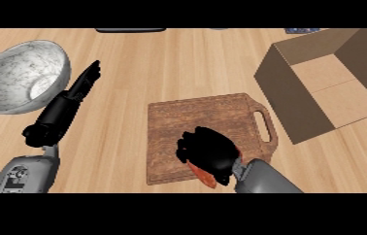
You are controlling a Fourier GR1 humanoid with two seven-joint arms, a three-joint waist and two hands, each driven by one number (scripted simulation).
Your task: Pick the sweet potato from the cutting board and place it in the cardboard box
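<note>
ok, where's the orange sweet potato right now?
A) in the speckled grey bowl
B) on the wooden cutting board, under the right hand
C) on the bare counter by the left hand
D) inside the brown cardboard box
B: the orange sweet potato lies at the near edge of the brown wooden cutting board, with the black right hand curled over it; the open cardboard box holds nothing visible.

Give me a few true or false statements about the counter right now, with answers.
1. The right hand curls over the sweet potato on the cutting board. True.
2. The sweet potato lies inside the cardboard box. False: it is on the board.
3. The left hand holds the bowl. False: it is open beside the bowl.
4. The box stands right of the board. True.
</note>
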